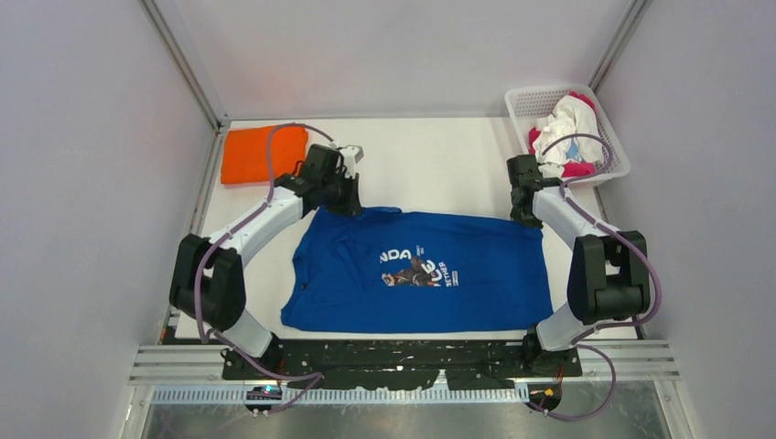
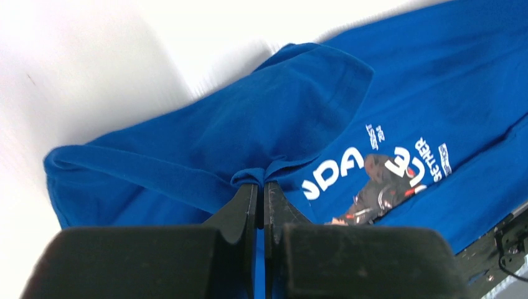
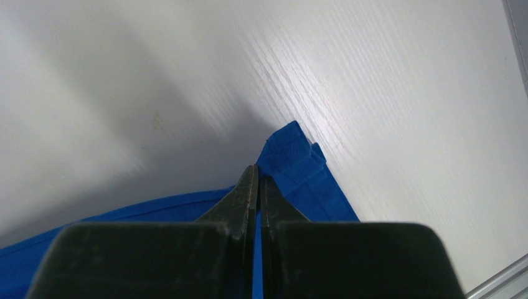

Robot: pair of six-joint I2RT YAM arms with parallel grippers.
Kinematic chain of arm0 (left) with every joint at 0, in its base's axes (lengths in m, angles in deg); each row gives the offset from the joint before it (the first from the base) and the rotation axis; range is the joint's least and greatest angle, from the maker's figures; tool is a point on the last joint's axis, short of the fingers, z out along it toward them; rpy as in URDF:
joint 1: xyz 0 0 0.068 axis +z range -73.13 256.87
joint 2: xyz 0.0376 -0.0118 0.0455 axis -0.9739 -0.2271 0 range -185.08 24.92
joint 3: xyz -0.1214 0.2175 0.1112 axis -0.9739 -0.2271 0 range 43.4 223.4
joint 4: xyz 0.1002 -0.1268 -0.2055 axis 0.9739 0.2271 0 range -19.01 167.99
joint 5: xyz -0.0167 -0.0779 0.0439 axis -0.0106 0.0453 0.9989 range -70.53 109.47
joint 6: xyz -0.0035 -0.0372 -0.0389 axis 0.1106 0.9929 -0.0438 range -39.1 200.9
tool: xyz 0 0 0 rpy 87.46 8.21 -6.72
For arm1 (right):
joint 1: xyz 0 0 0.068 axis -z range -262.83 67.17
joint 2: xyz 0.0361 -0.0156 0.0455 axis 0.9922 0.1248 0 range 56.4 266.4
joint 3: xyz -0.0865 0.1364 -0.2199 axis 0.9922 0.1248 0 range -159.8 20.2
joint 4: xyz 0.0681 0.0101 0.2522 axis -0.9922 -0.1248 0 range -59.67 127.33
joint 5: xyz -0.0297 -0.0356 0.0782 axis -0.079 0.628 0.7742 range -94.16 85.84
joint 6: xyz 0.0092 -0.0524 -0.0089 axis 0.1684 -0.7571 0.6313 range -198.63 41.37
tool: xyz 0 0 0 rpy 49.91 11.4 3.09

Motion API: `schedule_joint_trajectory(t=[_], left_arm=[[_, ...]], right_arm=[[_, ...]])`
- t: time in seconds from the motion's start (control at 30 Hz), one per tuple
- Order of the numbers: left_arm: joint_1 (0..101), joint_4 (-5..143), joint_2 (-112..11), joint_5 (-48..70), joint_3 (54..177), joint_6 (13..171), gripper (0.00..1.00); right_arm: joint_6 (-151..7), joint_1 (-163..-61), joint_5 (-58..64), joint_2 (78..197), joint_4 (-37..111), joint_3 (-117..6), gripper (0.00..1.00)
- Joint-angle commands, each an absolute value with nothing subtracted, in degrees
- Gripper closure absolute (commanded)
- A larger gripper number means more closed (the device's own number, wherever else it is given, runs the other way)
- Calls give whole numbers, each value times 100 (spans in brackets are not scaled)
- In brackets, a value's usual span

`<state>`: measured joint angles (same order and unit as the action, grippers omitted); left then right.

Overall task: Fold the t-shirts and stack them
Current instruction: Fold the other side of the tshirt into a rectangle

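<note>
Nearest the camera, a black base plate [image 1: 403, 358] runs along the near side of the blue shirt [image 1: 421, 270], and both arms rise from it, one past each end of the shirt. The blue shirt lies spread across the middle of the counter [image 1: 439, 165] with its long side running left to right. Its printed picture [image 1: 414, 267], with white letters, faces up near the shirt's centre.

At the shirt's far left corner, the left claw [image 1: 355, 208] is clenched on the cloth. The left wrist view shows the left claw [image 2: 261, 187] with its jaws pressed together on a small pinch of blue fabric. The cloth bunches into soft folds just beyond the pinch, and the print lies to one side.

At the shirt's far right corner, the right claw [image 1: 524, 218] also grips the blue shirt. In the right wrist view the right claw [image 3: 258, 177] has its jaws closed on the hemmed corner, which pokes out just past the tips over bare counter.

Beyond the shirt's far left corner, well apart from it, a folded orange shirt [image 1: 264, 154] lies flat on the counter. Beyond the far right corner stands a white basket [image 1: 522, 101], with a crumpled white shirt [image 1: 572, 123] and a magenta shirt [image 1: 576, 169] heaped inside.
</note>
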<state>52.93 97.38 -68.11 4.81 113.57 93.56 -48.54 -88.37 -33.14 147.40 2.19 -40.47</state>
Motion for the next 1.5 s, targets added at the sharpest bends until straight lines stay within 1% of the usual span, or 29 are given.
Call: schedule_joint_trajectory(t=[0.0,0.3,0.53,0.7,0.8,1.0,1.23,1.47], left_arm=[[5176,9278,-5988,712,10831,9381,100],[4950,9154,-4792,1162,9782,9715,100],[4789,9256,-3859,1410,9062,10297,100],[4487,9410,-3227,1710,8736,10654,100],[4310,9637,-2903,2074,8587,10751,100],[4134,9749,-2477,2064,8067,10911,100],[4002,9801,-2200,2008,7515,11066,100],[3960,9930,-2083,1973,7155,11312,100]], right_arm=[[-4879,-8965,-3397,14106,214,-3769,95],[-5067,-9000,-3186,13256,165,-3334,95],[-5227,-9010,-3148,12991,95,-3213,95],[-5327,-9016,-3232,12986,99,-3278,95],[-5342,-9011,-3204,13025,78,-3372,95],[-5396,-9013,-3205,12982,47,-3339,95],[-5404,-9010,-3144,12747,19,-2964,94],[-5299,-9019,-3148,12719,24,-2467,88]])
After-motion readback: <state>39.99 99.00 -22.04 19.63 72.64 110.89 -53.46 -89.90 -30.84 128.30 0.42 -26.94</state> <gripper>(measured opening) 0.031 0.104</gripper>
